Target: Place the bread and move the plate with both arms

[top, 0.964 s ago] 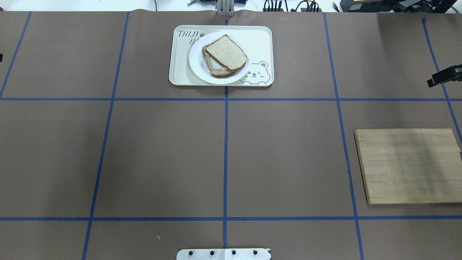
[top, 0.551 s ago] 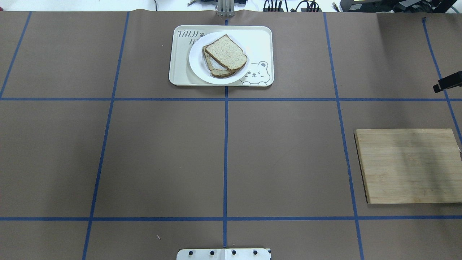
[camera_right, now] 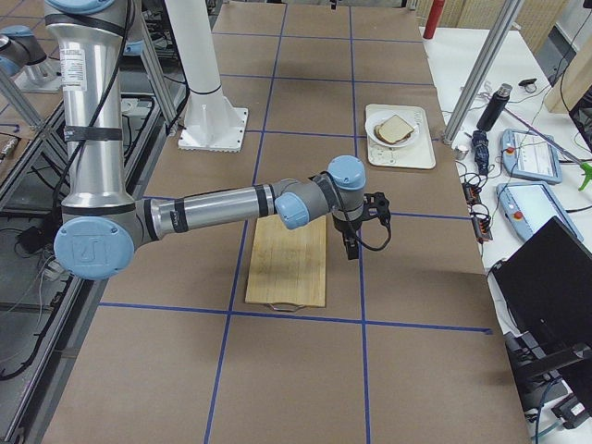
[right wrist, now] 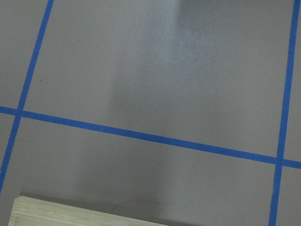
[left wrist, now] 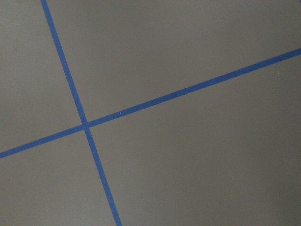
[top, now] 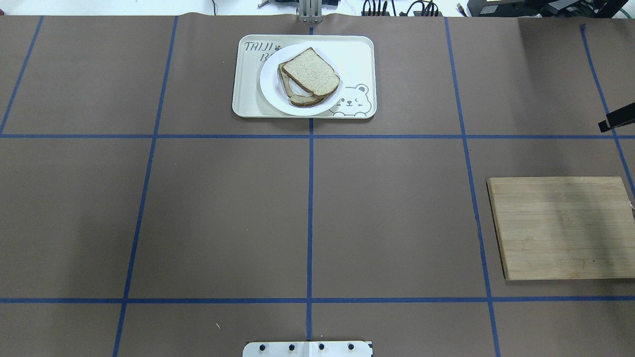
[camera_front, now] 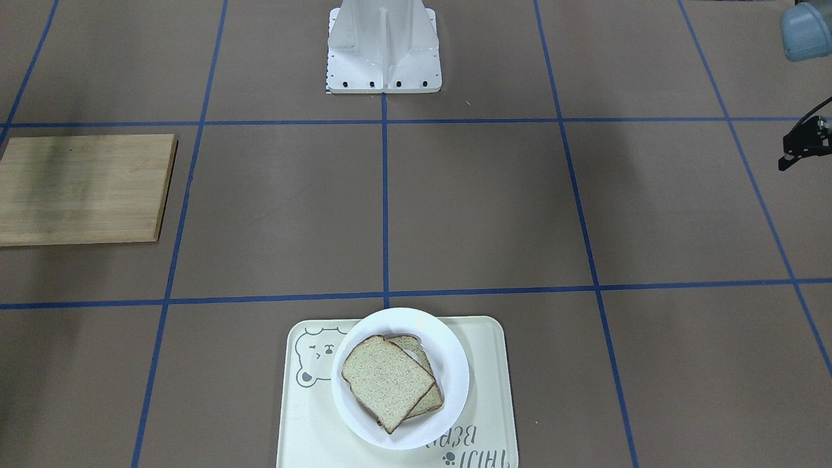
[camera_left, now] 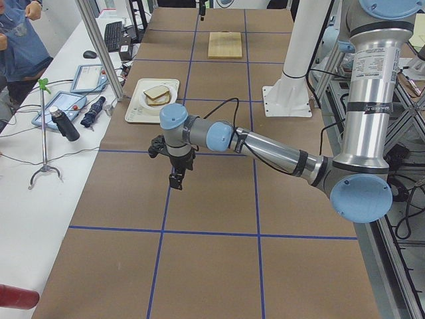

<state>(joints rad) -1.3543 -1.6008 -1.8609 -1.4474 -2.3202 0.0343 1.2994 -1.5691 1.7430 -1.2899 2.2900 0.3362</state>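
The bread (top: 311, 72) lies on top of a second slice on the white plate (top: 270, 94), which stands on the cream bear tray at the far middle of the table. It also shows in the front-facing view (camera_front: 387, 382), on the plate (camera_front: 450, 364). Only a black sliver of my right gripper (top: 617, 119) shows at the overhead view's right edge, far from the plate. In the right side view it (camera_right: 351, 245) hangs over the table near the wooden board. My left gripper (camera_front: 803, 144) hangs at the front-facing view's right edge, also far from the plate. I cannot tell whether either is open or shut.
A wooden cutting board (top: 560, 228) lies on my right side of the table. The cream tray (top: 357, 54) sits at the far edge. Blue tape lines cross the brown table cover. My base plate (top: 307, 348) is at the near edge.
My right gripper has drawn back toward the overhead view's right edge, showing less. A dark bit at the left edge has left the view. Bread and plate have not moved.
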